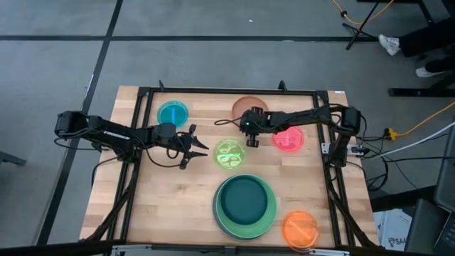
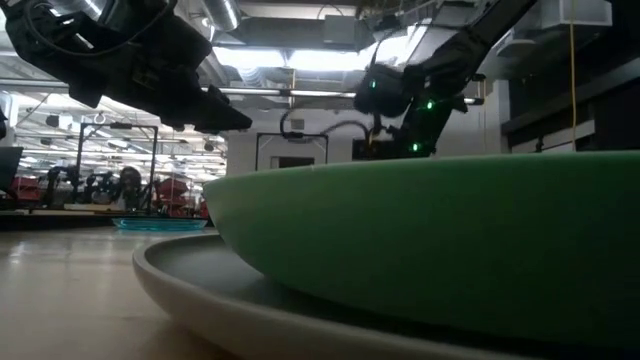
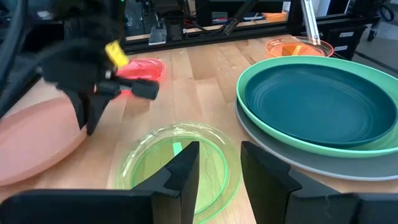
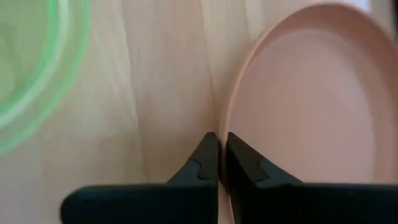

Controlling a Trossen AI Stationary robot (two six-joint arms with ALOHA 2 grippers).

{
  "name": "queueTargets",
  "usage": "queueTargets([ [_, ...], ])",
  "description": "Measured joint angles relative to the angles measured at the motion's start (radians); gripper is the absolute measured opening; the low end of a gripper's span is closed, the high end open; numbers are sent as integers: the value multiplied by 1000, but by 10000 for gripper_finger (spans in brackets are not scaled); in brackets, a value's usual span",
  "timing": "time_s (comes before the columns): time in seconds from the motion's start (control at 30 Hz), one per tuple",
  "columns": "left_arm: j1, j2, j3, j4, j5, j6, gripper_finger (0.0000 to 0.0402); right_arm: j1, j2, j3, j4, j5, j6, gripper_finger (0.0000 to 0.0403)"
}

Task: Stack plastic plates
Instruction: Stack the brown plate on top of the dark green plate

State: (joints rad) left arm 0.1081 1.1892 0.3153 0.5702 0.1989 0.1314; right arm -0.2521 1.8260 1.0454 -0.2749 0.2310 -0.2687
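Clearly the right tool (image 4: 217, 163) hangs at the near edge of the brown plate (image 4: 305, 106), fingers closed with the rim between them; a pinch here could skid the plate across the worktop (image 1: 178, 206); the left tool (image 3: 214, 171), released, hovers beside the lime-patterned plate (image 3: 174, 165).

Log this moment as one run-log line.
stack: teal on mint on grey | right gripper: shut, at brown plate rim | left gripper: open, near lime plate
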Motion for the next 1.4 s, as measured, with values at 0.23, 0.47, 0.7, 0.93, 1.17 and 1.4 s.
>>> queueTargets([
  [0.23, 0, 0, 0, -1, 0, -9, 111, 111, -112, 0, -27, 46, 21, 3],
  [0.47, -2, 0, 0, -1, 0, -21, 111, 260, -210, 0, -49, 67, 90, 4],
  [0.7, -53, 0, 0, -9, -13, -45, 111, 439, -241, 15, -64, 75, 165, 2],
  [0.93, -100, 0, 0, -11, -85, -52, 111, 598, -240, 82, -80, 75, 272, 2],
  [1.17, -124, 0, 0, -12, -87, -81, 111, 711, -239, 100, -67, 63, 429, 2],
  [1.4, -128, 0, 0, -11, -87, -98, 111, 803, -233, 101, -59, 8, 620, 2],
])
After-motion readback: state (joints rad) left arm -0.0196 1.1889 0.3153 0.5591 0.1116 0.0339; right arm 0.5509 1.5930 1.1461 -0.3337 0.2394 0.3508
